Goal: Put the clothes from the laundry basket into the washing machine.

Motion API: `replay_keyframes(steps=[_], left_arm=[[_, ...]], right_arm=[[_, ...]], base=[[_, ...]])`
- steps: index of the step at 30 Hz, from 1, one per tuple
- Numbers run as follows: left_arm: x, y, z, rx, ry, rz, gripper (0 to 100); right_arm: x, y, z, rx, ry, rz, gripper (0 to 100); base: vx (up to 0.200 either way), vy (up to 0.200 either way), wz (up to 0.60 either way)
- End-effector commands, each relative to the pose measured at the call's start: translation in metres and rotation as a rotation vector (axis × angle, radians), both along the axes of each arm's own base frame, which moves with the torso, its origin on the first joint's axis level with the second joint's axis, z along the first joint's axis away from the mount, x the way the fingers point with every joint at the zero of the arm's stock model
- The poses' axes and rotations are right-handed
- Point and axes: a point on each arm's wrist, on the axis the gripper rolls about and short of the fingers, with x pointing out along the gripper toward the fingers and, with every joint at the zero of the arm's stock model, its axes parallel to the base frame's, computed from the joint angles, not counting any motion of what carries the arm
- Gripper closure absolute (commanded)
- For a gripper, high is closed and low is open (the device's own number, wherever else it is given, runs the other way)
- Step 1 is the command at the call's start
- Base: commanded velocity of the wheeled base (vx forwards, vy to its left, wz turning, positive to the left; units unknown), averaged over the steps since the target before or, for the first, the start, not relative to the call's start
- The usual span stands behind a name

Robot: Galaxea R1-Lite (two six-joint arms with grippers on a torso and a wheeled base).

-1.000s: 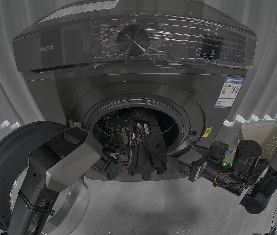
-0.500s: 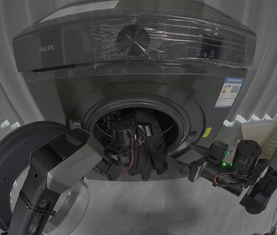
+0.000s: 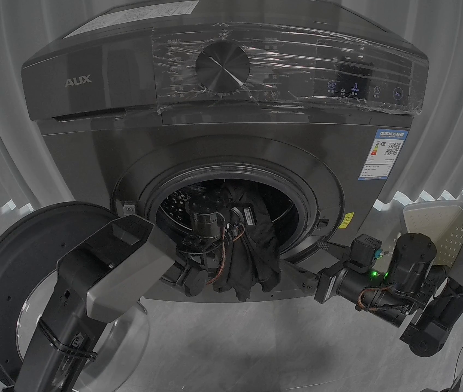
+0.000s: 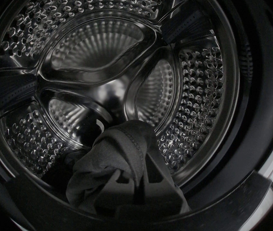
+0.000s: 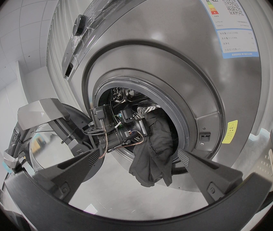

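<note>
left pincer (image 4: pixel 138 190) pinching a dark garment (image 4: pixel 123 145) at the washing machine (image 3: pixel 231 137) mouth, right pincer (image 5: pixel 138 153) spread

in the head view we see the machine filling the middle of the frame, its round door (image 3: pixel 8 284) swung open at the lower left. the left arm goes into the opening at centre. in the left wrist view its pincer sits at the bottom centre, pressed onto a fold of the garment in front of the shiny drum (image 4: pixel 104 58). we see the rest of the garment hanging over the lower rim of the opening and down the front panel. the right pincer holds nothing and is spread wide, at the lower right of the head view, just outside the opening. the pale laundry basket (image 3: pixel 438 230) stands at the right edge.
</note>
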Motion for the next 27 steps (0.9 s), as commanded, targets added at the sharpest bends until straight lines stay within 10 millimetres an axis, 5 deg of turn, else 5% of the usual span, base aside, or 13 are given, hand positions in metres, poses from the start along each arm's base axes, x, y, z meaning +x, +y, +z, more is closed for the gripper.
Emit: replay_keyframes(steps=[1, 14, 15, 27], left_arm=[[0.023, -0.001, -0.009, -0.015, -0.005, 0.034, 100], [0.046, -0.007, -0.004, -0.025, -0.027, 0.080, 100], [0.046, -0.007, -0.003, -0.027, -0.027, 0.080, 0], [0.025, 0.002, 0.027, 0.061, 0.047, 0.055, 0]], right_arm=[[0.001, 0.000, 0.000, 0.002, -0.003, 0.000, 0], [0.001, 0.000, 0.000, 0.002, -0.003, 0.000, 0], [0.001, 0.000, 0.000, 0.002, -0.003, 0.000, 0], [0.001, 0.000, 0.000, 0.002, -0.003, -0.001, 0]], base=[[0.000, 0.000, 0.00], [0.000, 0.000, 0.00], [0.000, 0.000, 0.00], [0.000, 0.000, 0.00]])
